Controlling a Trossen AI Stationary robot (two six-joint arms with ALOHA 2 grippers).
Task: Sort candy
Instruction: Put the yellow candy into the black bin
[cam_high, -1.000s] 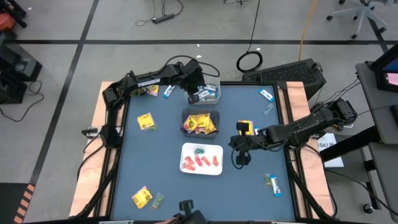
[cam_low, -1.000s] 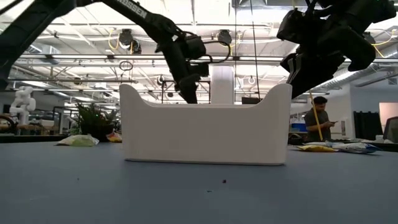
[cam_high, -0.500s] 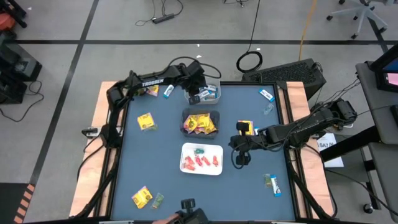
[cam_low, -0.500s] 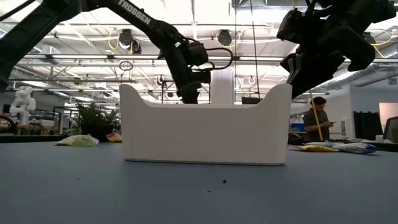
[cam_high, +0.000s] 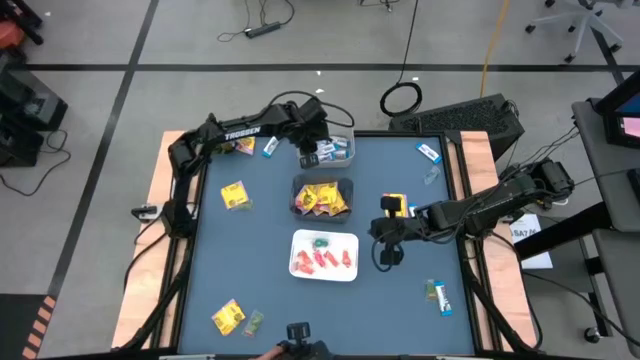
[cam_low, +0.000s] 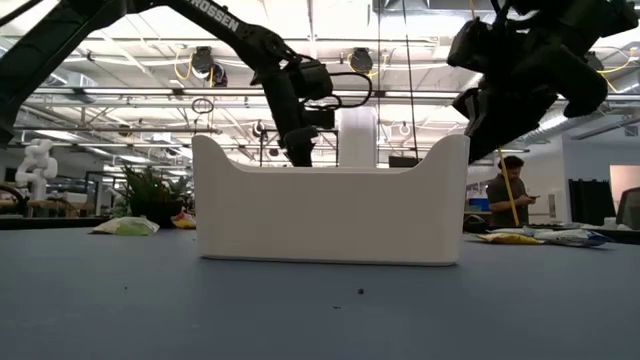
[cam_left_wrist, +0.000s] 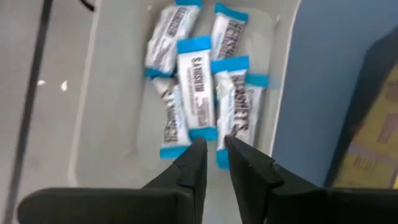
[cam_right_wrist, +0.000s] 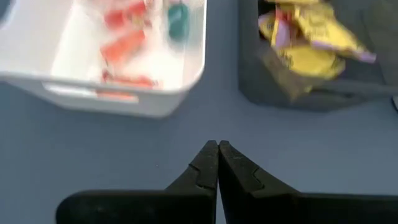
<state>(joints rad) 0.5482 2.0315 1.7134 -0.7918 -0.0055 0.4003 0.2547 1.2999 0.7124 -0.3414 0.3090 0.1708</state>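
My left gripper (cam_left_wrist: 214, 146) hangs over the far tray (cam_high: 340, 150), fingers open a little, nothing between them. Several blue-and-white bars (cam_left_wrist: 196, 87) lie in that tray. Yellow packets (cam_high: 322, 197) fill a dark tray mid-table. Red pieces and a green one (cam_right_wrist: 177, 18) lie in the white tray (cam_high: 325, 255). My right gripper (cam_right_wrist: 217, 149) is shut, above bare table right of the white tray. Loose candy lies flat around: yellow packets (cam_high: 234, 195) (cam_high: 228, 317) (cam_high: 393, 205), blue bars (cam_high: 428, 152) (cam_high: 440, 298) (cam_high: 271, 147).
In the low view the white tray (cam_low: 330, 215) stands in front and hides the table behind it. A green plant-like object (cam_low: 150, 195) sits far left. A person (cam_low: 510, 190) stands in the room beyond the table. Open blue table lies at the near left.
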